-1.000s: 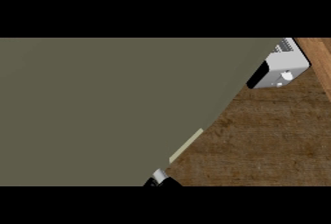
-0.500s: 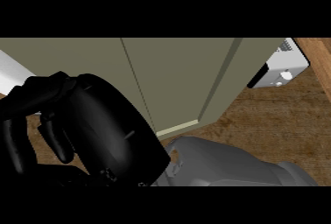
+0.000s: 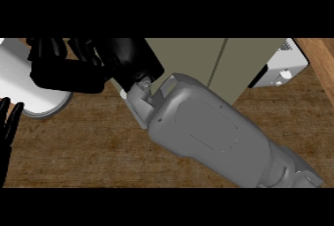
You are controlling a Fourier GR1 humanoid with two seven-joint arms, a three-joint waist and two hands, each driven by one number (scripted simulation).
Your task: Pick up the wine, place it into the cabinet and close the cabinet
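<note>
Underfoot of everything lies the counter (image 3: 98, 150), brown wood with a rough, streaked grain, filling the lower half of the view. Above it stands the cabinet (image 3: 195, 57), flat olive-grey panels split by a thin vertical seam. Across the middle runs the right forearm (image 3: 215, 132), a bulky, smooth grey shell with rounded corners and a faint inset panel, coming in from the lower right and narrowing to a boxy wrist. At its end the right hand (image 3: 98, 62) is glossy black, its fingers curled in front of a pale, smooth cylinder, not the wine, standing at the upper left, its round grey end facing down toward the counter. A white boxy appliance (image 3: 280, 70) with small knobs sits at the upper right, beside a strip of lighter wood. At the left edge, straight black fingers of the left hand (image 3: 8, 128) point upward, open.
</note>
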